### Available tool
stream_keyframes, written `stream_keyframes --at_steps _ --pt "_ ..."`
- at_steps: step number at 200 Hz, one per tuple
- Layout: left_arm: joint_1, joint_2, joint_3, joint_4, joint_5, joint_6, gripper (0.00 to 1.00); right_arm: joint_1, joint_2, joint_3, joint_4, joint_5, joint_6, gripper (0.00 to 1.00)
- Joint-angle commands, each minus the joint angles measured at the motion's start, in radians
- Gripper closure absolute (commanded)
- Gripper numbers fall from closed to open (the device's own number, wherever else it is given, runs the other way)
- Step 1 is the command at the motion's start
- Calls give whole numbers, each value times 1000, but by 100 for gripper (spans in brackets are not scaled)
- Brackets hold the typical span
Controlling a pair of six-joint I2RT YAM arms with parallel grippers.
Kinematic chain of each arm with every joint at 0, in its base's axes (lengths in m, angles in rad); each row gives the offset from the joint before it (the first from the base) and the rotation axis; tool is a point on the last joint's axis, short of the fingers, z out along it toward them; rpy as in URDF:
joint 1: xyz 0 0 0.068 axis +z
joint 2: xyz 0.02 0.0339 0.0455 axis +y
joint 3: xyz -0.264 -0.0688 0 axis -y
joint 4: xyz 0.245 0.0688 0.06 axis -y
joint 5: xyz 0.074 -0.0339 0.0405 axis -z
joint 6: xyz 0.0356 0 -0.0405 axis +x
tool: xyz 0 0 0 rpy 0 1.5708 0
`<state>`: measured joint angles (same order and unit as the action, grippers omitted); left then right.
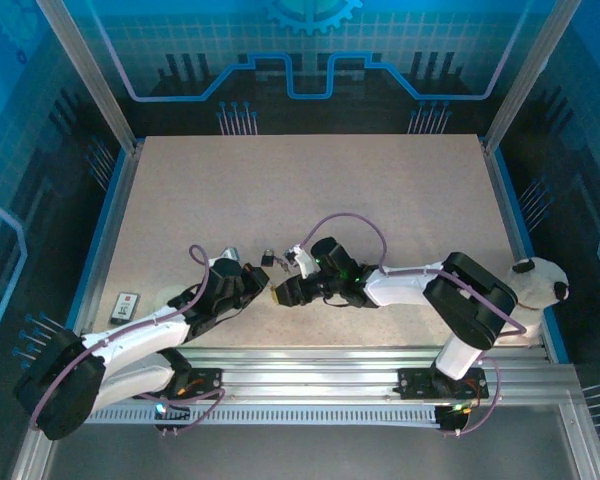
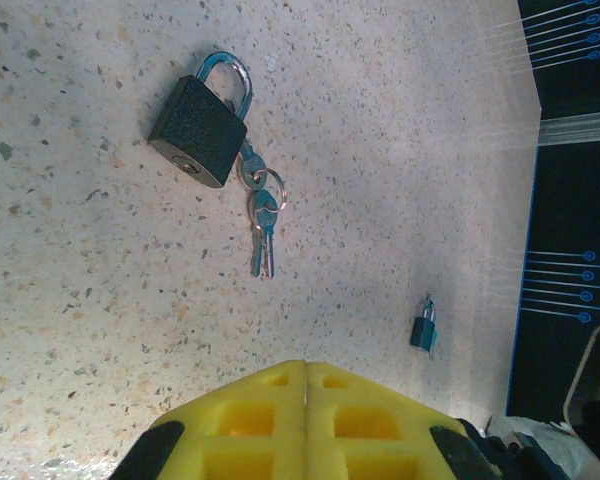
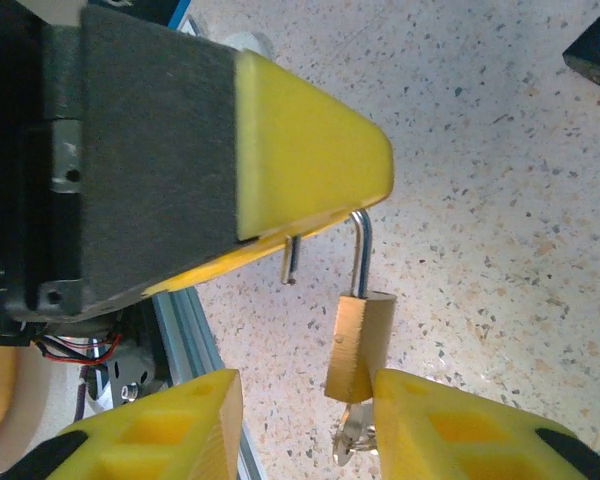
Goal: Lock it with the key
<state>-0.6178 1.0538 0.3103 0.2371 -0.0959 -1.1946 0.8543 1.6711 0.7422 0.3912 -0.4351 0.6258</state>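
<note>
left gripper (image 2: 305, 375): my jaws clamped tight, seemingly pinching the steel shackle (image 3: 361, 255) | right gripper (image 3: 308, 430): half-open, loose around the hanging small brass-coloured padlock (image 3: 360, 345), key (image 3: 348, 445) at its base | handling: light, rigid, slick; grip the flat body faces

Speckled table (image 2: 430, 150), black padlock (image 2: 200, 125), keys (image 2: 262, 225).

The top external camera looks steeply down from above and behind the arm bases over the whole speckled table (image 1: 310, 190). The left wrist camera faces the tabletop from moderately near; its black padlock (image 2: 198, 128) also shows overhead. The right wrist camera hangs very close to a brass padlock (image 3: 358, 340).
</note>
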Motion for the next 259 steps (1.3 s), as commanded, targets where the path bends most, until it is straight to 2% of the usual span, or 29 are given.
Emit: stream_keyframes --at_steps 1,83,142,259 --pt "2 5 8 10 19 24 100 -14 -31 -18 37 -23 0 62" --pt "2 5 23 16 49 56 100 -24 -45 -23 20 -2 -4 64" --pt "2 9 29 8 52 64 100 19 -31 29 -66 52 -57 62" --pt "2 -6 30 1 50 65 100 38 6 62 -115 123 -66 66"
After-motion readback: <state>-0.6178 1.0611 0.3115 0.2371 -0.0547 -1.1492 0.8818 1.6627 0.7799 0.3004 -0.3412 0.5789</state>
